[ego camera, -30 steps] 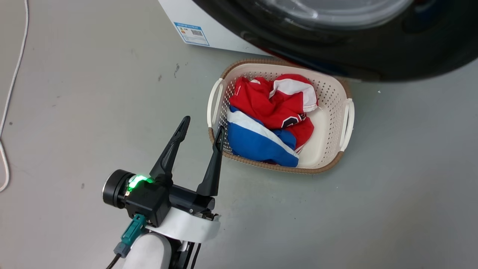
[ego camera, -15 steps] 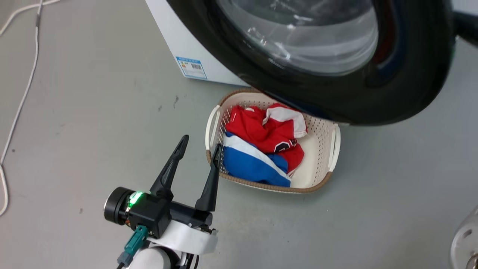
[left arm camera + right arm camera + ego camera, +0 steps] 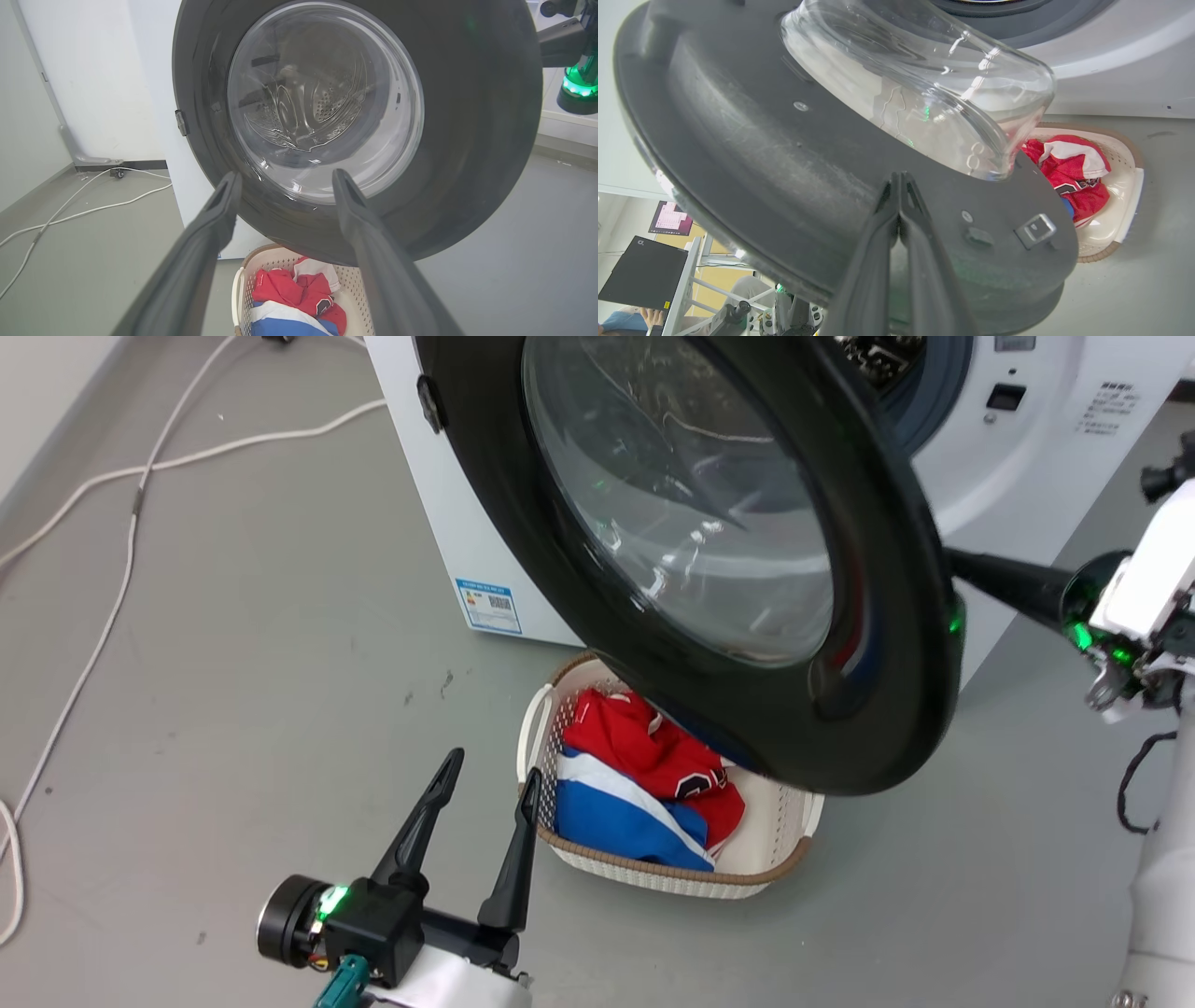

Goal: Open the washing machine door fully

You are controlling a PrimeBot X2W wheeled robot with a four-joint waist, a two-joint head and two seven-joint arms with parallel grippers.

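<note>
The door (image 3: 901, 616) is half open; my right fingers (image 3: 891, 205), closed, press its inner face. Next, push wider; left fingers (image 3: 425, 817) spread.

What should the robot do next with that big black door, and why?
Probably push the washing machine door farther outward with the right gripper. Its shut fingers seem pressed on the door's inner face, and the door stands only partly open, above the laundry basket.
</note>
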